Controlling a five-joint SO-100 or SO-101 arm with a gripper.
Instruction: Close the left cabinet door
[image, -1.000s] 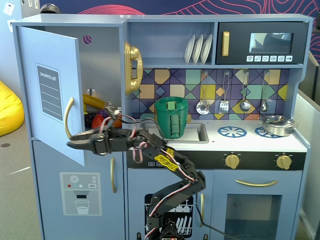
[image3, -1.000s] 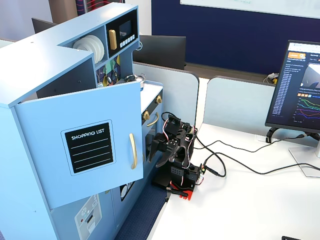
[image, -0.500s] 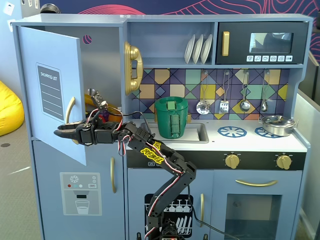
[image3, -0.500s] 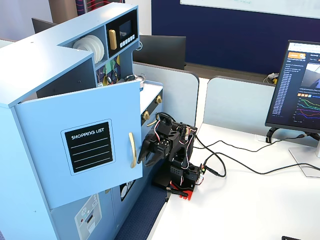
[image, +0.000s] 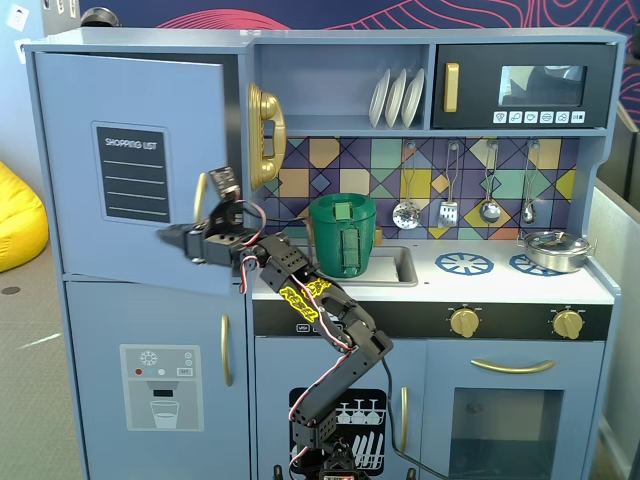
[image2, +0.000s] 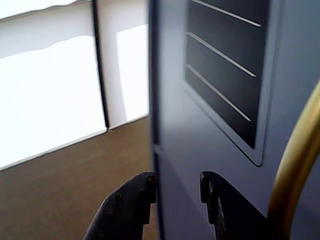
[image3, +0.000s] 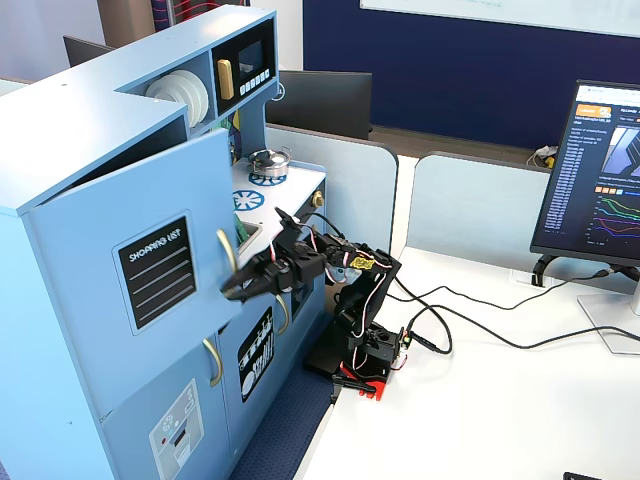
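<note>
The left cabinet door (image: 130, 110) is light blue with a black "SHOPPING LIST" panel (image: 132, 172) and a curved gold handle (image: 200, 196). It stands ajar, its handle side swung out from the cabinet, as a fixed view (image3: 100, 235) shows from the side. My gripper (image: 172, 240) is open and empty, with its tips at the door's lower face, left of the handle. In the wrist view the door (image2: 210, 150) fills the right half, and the panel (image2: 225, 70) and handle (image2: 295, 165) show there. My gripper (image2: 177, 187) points at the door near its edge.
Below is a blue door with a grey ice-dispenser panel (image: 160, 385). A green pot (image: 342, 232) sits in the sink and a gold phone (image: 265, 135) hangs beside the door. The arm's base (image3: 365, 350) stands on a white table with cables and a monitor (image3: 600, 180).
</note>
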